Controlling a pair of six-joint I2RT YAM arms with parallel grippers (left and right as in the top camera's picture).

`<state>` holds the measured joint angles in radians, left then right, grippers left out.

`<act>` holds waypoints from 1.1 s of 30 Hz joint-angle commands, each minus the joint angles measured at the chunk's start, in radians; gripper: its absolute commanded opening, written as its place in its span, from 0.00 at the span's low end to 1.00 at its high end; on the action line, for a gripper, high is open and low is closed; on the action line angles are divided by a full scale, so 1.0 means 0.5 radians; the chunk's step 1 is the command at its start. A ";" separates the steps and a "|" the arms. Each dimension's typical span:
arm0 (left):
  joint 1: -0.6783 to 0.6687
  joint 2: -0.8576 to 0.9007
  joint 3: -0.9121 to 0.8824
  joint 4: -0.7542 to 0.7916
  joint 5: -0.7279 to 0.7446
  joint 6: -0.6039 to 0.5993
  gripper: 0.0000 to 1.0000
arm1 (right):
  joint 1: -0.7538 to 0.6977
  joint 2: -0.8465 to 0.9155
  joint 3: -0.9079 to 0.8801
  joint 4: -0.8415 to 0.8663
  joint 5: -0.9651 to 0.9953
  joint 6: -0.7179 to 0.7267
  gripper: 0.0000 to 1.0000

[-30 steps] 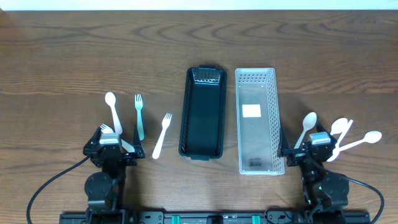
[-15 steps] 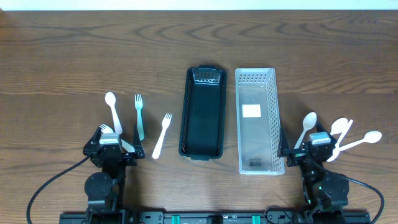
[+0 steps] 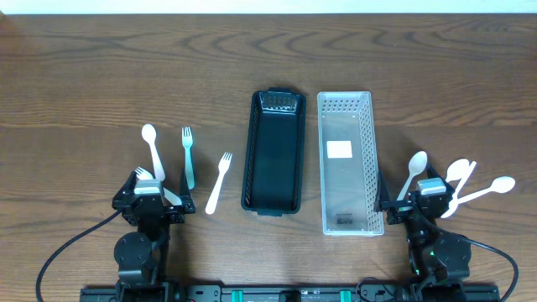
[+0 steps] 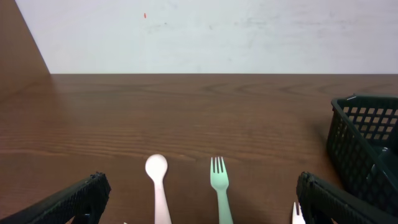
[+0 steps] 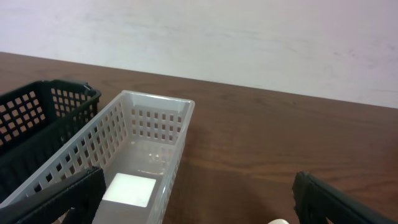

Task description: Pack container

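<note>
Progress: nothing packed yet. The black basket (image 3: 273, 159) and clear basket (image 3: 348, 189) sit side by side mid-table. Both are bare inside, apart from a white label (image 3: 339, 149) on the clear basket's floor. All the cutlery is out on the table (image 3: 84, 75), so the whole job is left. I can't tell from this which piece goes in which basket.

Left group, toward the near-left corner:
- white spoon (image 3: 152, 148)
- green fork (image 3: 188, 158)
- white fork (image 3: 219, 182), closest to the black basket
- second white fork (image 3: 142, 174), its tines and part of its handle showing past the left end effector (image 3: 153, 195)

The left end effector is spread wide and holds nothing. In its wrist view the white spoon and green fork lie just ahead, between the fingers (image 4: 68, 200), not touching them.

Right group, toward the near-right corner:
- inner spoon (image 3: 412, 174)
- middle spoon (image 3: 457, 171)
- outer spoon (image 3: 493, 189)

Something may be crossed under the middle spoon; too small to tell.

The right end effector (image 3: 424, 200) is also wide open and holds nothing. It sits just beside the clear basket's near-right corner, with the inner spoon's handle running right up to it; I can't tell if they touch.

My read: both arms are parked at the near edge and the first pick hasn't started. The closest targets are the white spoon or green fork on the left and the inner spoon on the right.
</note>
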<state>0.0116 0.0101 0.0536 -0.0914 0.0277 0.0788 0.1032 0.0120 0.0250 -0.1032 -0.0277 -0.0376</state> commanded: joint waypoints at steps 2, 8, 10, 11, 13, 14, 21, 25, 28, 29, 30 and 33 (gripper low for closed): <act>0.010 -0.012 -0.071 -0.008 0.029 -0.010 0.98 | -0.009 -0.013 -0.009 0.003 -0.013 -0.024 0.99; 0.010 -0.012 -0.071 -0.008 0.029 -0.010 0.98 | -0.010 -0.013 -0.009 0.003 -0.013 -0.024 0.99; 0.010 -0.012 -0.072 -0.008 0.029 -0.010 0.98 | -0.009 -0.013 -0.009 0.005 -0.019 -0.023 0.99; 0.010 -0.012 -0.072 -0.008 0.028 -0.010 0.98 | -0.009 -0.013 -0.009 0.005 -0.021 -0.023 0.99; 0.010 -0.012 -0.071 -0.008 0.029 -0.010 0.98 | -0.009 -0.013 -0.009 0.005 -0.021 -0.024 0.99; 0.010 -0.012 -0.072 -0.008 0.029 -0.011 0.98 | -0.009 -0.013 -0.009 0.004 -0.021 -0.024 0.99; 0.010 0.002 -0.066 0.006 0.030 -0.050 0.98 | -0.010 -0.012 -0.009 0.011 -0.066 0.291 0.99; 0.010 0.101 0.120 -0.226 0.169 -0.185 0.98 | -0.010 0.032 0.053 -0.018 -0.098 0.328 0.99; 0.008 0.293 0.369 -0.417 0.196 -0.198 0.98 | -0.014 0.134 0.223 -0.080 -0.090 0.327 0.99; 0.008 0.372 0.465 -0.469 0.196 -0.199 0.98 | -0.015 0.189 0.294 -0.104 -0.079 0.327 0.99; 0.008 0.480 0.587 -0.525 0.201 -0.200 0.98 | -0.018 0.267 0.385 -0.140 -0.064 0.327 0.99; 0.008 0.828 0.959 -0.690 0.201 -0.261 0.98 | -0.037 0.581 0.694 -0.322 -0.059 0.310 0.99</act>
<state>0.0116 0.3038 0.3649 -0.4046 0.1062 -0.0082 0.1009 0.2058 0.2443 -0.2295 -0.0566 0.1028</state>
